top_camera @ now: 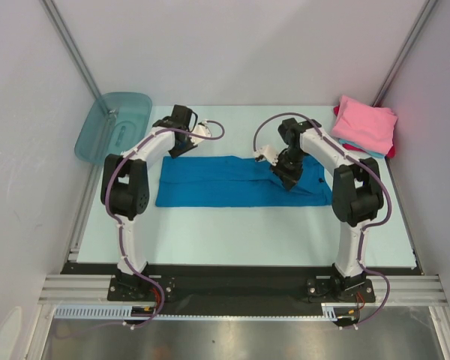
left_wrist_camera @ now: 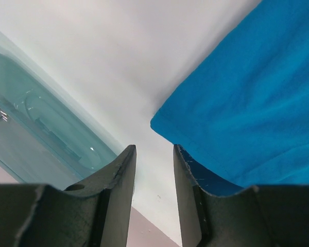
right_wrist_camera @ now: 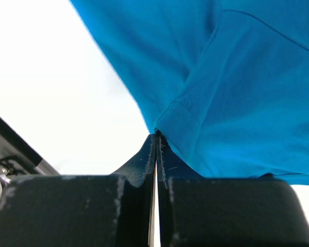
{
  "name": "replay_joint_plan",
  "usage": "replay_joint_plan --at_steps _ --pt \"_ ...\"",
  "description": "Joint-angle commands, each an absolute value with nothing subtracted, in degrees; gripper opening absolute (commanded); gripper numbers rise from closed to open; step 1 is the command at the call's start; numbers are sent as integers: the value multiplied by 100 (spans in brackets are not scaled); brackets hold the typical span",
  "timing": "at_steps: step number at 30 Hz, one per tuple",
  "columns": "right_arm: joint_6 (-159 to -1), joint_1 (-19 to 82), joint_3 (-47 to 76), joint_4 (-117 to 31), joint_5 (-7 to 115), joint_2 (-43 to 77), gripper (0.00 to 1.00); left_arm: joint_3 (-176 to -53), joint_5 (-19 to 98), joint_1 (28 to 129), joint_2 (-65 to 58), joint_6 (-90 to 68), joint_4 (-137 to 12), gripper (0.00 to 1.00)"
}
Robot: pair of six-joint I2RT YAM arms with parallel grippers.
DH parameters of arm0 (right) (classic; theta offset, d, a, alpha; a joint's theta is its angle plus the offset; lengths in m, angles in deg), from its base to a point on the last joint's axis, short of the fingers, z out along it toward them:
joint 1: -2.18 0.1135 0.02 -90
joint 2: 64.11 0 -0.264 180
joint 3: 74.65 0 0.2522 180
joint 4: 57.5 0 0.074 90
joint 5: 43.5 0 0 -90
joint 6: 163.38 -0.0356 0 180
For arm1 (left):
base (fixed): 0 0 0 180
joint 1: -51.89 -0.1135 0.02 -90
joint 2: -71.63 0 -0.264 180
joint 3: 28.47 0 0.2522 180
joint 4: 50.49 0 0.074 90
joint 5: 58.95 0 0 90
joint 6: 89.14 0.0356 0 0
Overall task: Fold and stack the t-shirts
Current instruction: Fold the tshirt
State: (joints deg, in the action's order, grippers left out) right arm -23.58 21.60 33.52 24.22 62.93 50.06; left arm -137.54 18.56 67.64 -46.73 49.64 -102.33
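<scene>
Black fingers of the right gripper [right_wrist_camera: 156,136] fill the bottom of the right wrist view. They are pressed together, and a fold of hem from the blue t-shirt [top_camera: 225,184] appears pinched at their tips. The cloth runs up and away from that point.

Left gripper [left_wrist_camera: 153,149]: jaws partly spread with nothing between them, poised just short of the shirt's far-left corner. Teal tub [top_camera: 116,120] sits off to its left, apart from the cloth.

Blue t-shirt lies along the middle of the table [top_camera: 247,232] as a long flat band, apparently already folded lengthwise. The right end is rumpled where the right gripper has it.

Pink t-shirt [top_camera: 366,124] sits folded on top of a small pile at the far right corner, well apart from the blue one.

Handling, as a judgement:
- The cloth is light, limp and thin, with no stiffness to carry a fold.
- It will sag and drag if lifted from one point only.
- Corners and hemmed edges give the best hold, since the doubled seam offers the fingers more to bite.
- Taking the two ends of the same long edge should keep the layers from sliding apart.
</scene>
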Motion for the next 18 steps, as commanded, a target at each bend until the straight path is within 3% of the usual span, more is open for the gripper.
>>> replay_joint_plan --at_steps 1,7,10,11,14,18 --pt "-2082 2222 3307 2877 6320 4883 0 -14005 1805 6806 -4719 5087 -10151 41" --pt "-2021 2240 3263 2956 6224 5041 0 -14006 1822 6806 -4711 5070 -10143 41" --pt "-1933 2231 3202 3000 6153 5085 34 -13979 1805 6806 -4711 5105 -10143 41" --pt "-1898 2231 3158 2991 6136 5085 38 -13979 1805 6806 -4693 5105 -10143 41" --pt "-1854 2205 3113 2921 5978 5041 42 -13962 1787 6806 -4693 5131 -10125 41" --pt "-2003 1994 3367 2719 5995 5076 39 -14005 1787 6806 -4728 5131 -10116 40"
